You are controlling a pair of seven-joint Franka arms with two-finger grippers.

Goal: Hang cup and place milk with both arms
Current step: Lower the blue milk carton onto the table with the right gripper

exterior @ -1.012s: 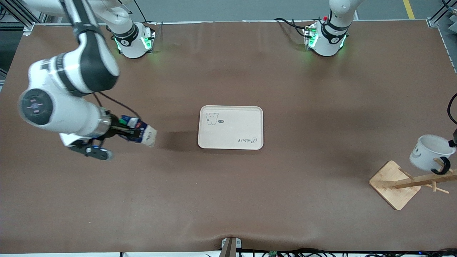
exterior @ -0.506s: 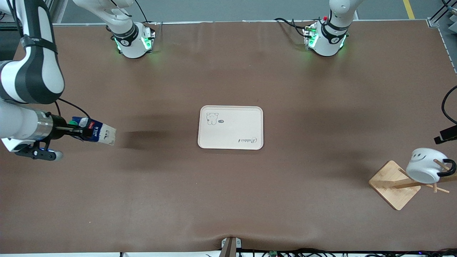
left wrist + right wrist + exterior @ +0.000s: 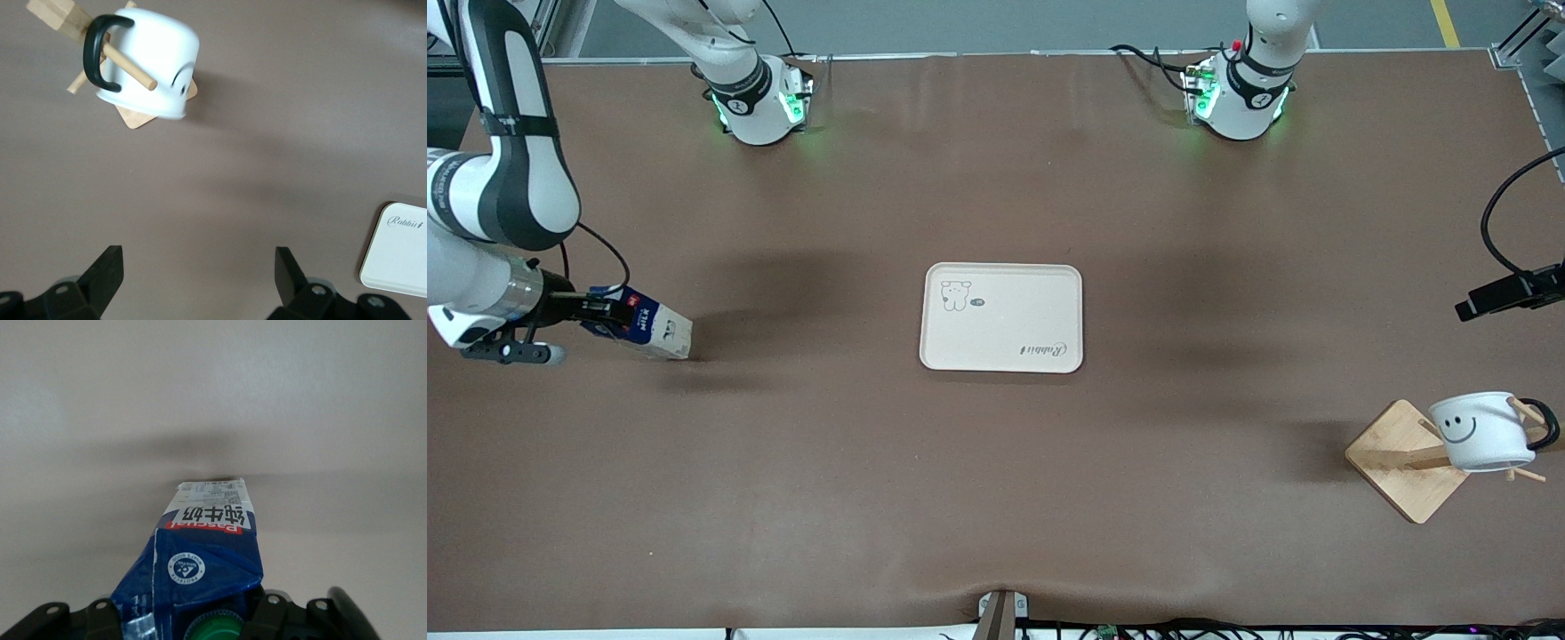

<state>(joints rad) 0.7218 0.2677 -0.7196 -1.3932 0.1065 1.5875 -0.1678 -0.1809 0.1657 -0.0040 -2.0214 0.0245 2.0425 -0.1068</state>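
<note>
1. Right gripper (image 3: 600,311): at the left edge of the front frame, low over the worktop (image 3: 996,498) toward the right arm's end, clenched on the top of the milk (image 3: 645,326).
2. Milk: nearly upright, cap end in the gripper, pale base pointing down; whether the base touches the worktop cannot be told. In the right wrist view the milk (image 3: 200,553) fills the lower centre, green cap (image 3: 213,630) between the fingers.
3. Left gripper (image 3: 200,273): released, jaws spread apart and holding nothing, over bare worktop near the rack (image 3: 1409,458).
4. Cup (image 3: 1485,431): lower right of the front frame, hanging by its black handle on a peg of the rack, smiley facing the camera. In the left wrist view the cup (image 3: 150,63) sits upper left, the peg (image 3: 130,67) through the handle.
5. Tray: centre of the frame, flat on the worktop, well apart from milk and cup.
</note>
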